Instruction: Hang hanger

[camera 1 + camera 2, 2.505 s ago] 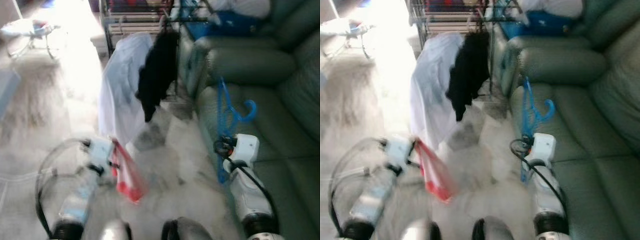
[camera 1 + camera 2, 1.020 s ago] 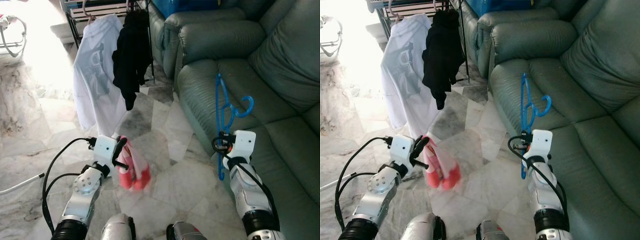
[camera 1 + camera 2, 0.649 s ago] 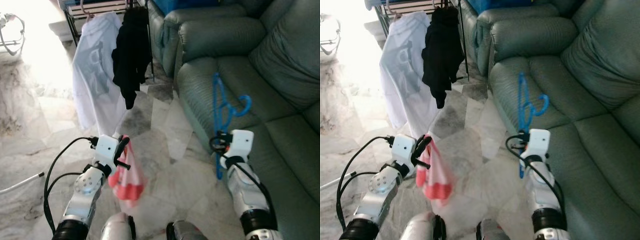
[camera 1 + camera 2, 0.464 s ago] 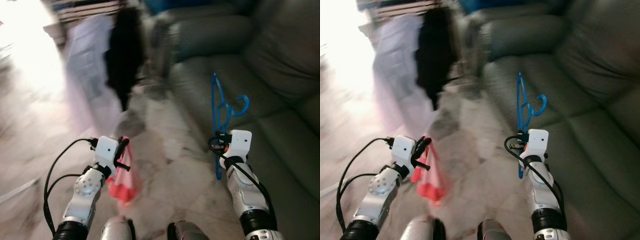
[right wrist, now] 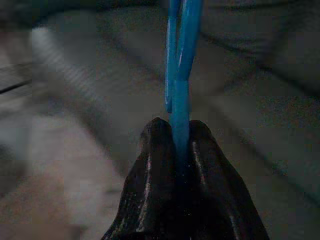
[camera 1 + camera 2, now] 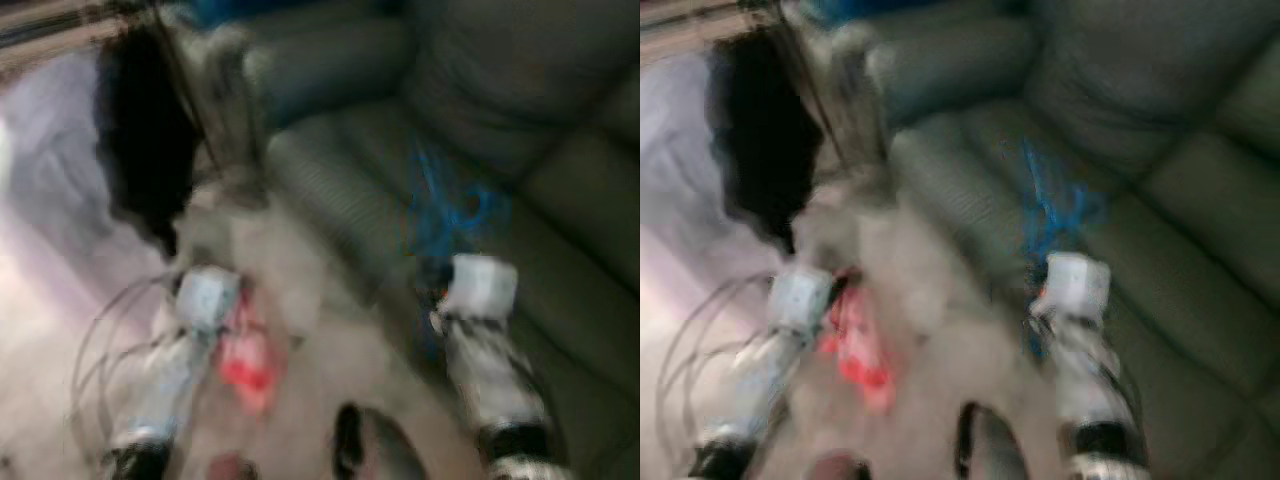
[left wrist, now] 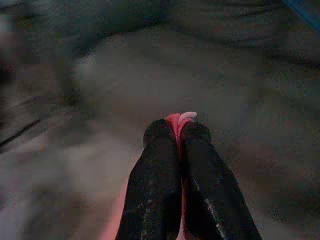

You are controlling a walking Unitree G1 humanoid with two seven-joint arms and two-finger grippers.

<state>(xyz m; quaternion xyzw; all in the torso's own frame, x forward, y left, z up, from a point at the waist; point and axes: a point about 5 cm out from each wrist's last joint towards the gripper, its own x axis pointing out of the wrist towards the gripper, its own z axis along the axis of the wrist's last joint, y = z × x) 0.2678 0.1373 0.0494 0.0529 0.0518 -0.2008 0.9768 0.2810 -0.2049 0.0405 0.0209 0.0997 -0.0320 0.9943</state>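
A: What differs from half a second ago?

B: The whole head picture has swung and blurred further, so the camera has turned. The green sofa (image 6: 470, 120) now takes up more of the picture, and the black garment (image 6: 140, 150) and the white shirt (image 6: 40, 190) beside it sit further toward the robot's left than before. Both grippers hold the same things as before.

A: How does the hanger look?

B: The blue hanger (image 5: 181, 65) is thin plastic. In the head views it is a blue smear rising in front of the sofa's seat cushion, its hook toward the sofa's back. In the right wrist view its bars run straight up from between the fingers, against the sofa.

A: And the arms?

B: The right gripper (image 5: 175, 127) is raised in front of the sofa, its two black fingers (image 5: 155, 150) pressed tight on the hanger's lower bar. The left gripper (image 7: 177, 127) is held forward, well apart from the sofa over the pale marble floor (image 6: 320, 350), clamped on a pink and red cloth (image 6: 243, 360) that hangs below it.
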